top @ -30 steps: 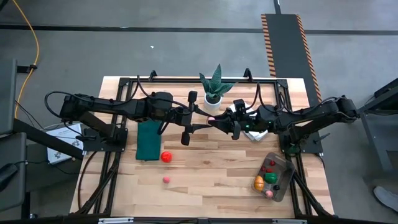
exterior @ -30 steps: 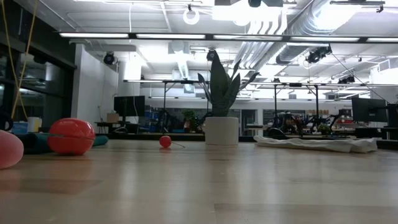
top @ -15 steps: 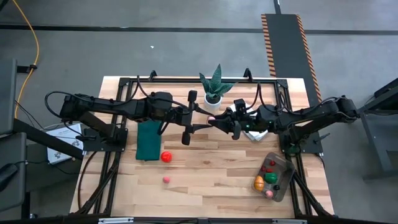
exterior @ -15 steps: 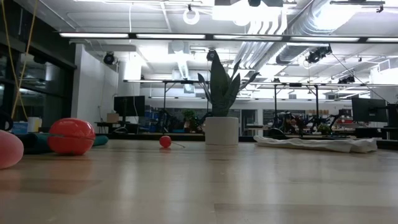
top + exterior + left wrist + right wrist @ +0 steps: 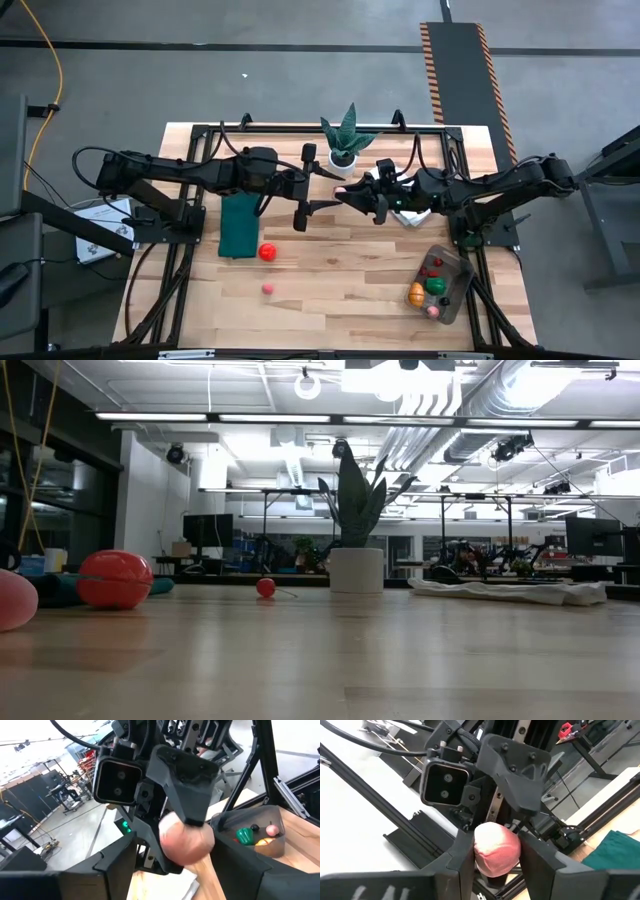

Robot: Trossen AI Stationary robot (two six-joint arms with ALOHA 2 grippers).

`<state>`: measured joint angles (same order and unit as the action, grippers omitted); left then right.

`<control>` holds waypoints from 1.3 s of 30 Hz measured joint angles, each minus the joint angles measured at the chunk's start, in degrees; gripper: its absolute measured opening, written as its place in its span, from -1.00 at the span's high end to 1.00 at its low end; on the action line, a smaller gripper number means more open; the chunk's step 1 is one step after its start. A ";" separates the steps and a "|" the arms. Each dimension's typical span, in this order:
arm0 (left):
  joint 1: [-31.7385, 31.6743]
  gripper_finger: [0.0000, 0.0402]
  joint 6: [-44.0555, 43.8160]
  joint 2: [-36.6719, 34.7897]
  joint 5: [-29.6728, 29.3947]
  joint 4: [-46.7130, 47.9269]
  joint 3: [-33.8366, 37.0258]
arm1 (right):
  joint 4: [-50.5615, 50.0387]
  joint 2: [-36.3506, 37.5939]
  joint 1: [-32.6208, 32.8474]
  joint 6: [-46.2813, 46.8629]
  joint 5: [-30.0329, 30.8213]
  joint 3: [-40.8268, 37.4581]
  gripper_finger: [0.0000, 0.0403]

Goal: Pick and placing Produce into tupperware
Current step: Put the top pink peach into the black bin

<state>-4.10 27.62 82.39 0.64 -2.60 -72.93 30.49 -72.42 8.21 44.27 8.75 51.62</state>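
Two dark, matte, jointed arms with black cables and wrist cameras.

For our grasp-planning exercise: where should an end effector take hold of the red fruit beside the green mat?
Grip the red fruit across its widest middle, from straight above: it is round, and the green mat crowds one side.

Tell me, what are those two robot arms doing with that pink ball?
They meet in the air above the middle of the table. The right gripper has its fingers closed on a pink fruit, and the left gripper is right up against it, like a hand-off. The tupperware holds a few fruits. A red fruit and a small pink one sit on the table.
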 joint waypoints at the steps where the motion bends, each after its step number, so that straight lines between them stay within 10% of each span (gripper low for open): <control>1: 0.00 -0.16 -0.01 0.00 0.00 0.32 0.00 | 0.21 0.00 0.01 -0.05 0.00 0.00 0.41; 39: -0.02 -0.17 -3.64 -4.33 -10.82 40.79 -9.73 | -12.43 5.34 0.20 3.83 -0.81 0.02 0.41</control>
<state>-4.12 23.98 78.06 -10.17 38.19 -82.65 18.07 -67.08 8.40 48.10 7.95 51.64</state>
